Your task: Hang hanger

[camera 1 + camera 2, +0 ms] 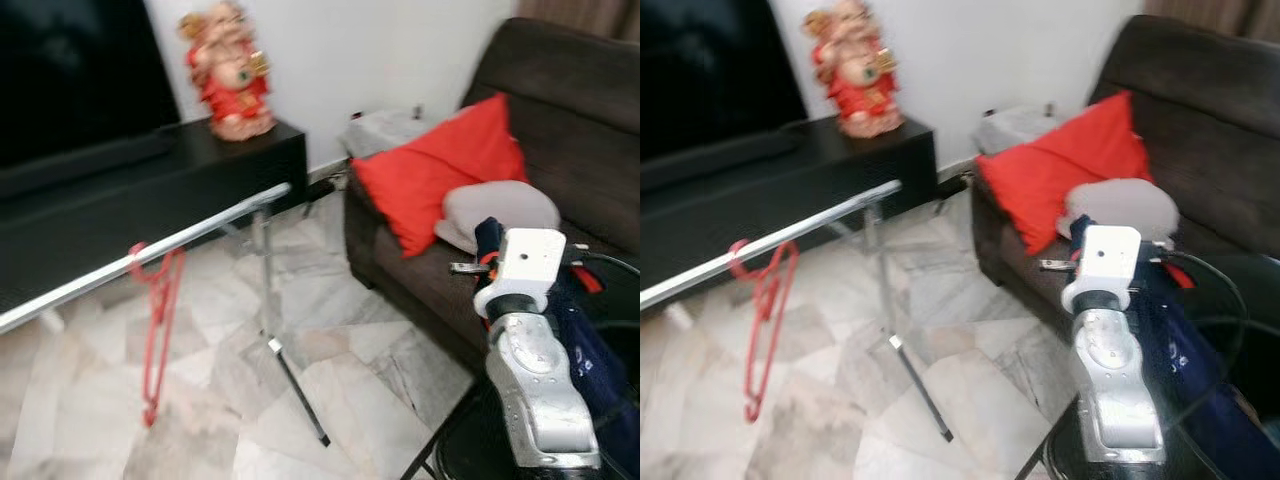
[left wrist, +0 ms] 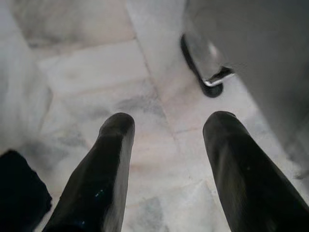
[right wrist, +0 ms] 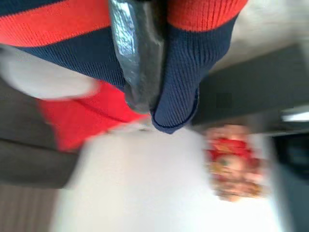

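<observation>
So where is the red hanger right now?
The red hanger hangs on the silver rail of the clothes rack, on the robot's left, above the marble floor and in front of the black TV cabinet.

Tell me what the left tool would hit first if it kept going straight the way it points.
Most likely the marble floor: the left tool points down at bare tiles. A black-tipped stand foot sits just off that line.
</observation>
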Tool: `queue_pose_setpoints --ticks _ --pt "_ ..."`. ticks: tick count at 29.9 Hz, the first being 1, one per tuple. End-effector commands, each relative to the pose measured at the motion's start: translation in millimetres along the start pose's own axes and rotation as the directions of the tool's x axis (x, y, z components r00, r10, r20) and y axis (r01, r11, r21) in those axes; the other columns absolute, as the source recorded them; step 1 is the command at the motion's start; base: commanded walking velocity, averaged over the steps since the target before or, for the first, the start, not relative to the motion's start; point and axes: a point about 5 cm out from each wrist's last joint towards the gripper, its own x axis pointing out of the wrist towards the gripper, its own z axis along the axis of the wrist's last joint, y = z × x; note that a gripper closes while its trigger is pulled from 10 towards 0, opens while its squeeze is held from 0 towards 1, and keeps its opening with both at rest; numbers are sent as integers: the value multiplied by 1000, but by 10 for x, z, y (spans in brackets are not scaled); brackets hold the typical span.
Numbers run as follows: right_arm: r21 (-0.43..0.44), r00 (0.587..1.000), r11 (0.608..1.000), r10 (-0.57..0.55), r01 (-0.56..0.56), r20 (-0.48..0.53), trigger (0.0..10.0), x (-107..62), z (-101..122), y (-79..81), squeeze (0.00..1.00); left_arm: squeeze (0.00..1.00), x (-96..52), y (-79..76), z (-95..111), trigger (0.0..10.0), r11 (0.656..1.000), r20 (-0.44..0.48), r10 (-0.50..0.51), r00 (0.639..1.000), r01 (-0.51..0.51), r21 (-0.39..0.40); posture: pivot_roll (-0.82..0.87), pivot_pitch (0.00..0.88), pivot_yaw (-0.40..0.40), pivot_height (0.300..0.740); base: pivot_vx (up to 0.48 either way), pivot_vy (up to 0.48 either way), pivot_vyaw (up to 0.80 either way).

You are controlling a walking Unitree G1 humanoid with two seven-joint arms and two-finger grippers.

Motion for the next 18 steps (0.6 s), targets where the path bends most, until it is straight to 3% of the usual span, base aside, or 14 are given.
queue_pose_setpoints --ticks 1,11,18 --pt "-17 1000 1000 1 -1 -4 10000 -19 -31 -38 0 0 -2 -29 -49 10000 1000 -18 -6 1000 6 -6 -16 0 26 687 0 0 700" --pt "-37 999 999 34 -33 11 10000 -19 -23 -14 0 0 -1 -33 -48 10000 1000 -20 -10 1000 10 -5 -17 0 24 687 0 0 705" --pt "-69 991 990 122 -119 44 10000 -37 15 91 0 0 1 -42 -42 10000 1000 -20 -14 1000 14 -4 -19 0 21 687 0 0 708"
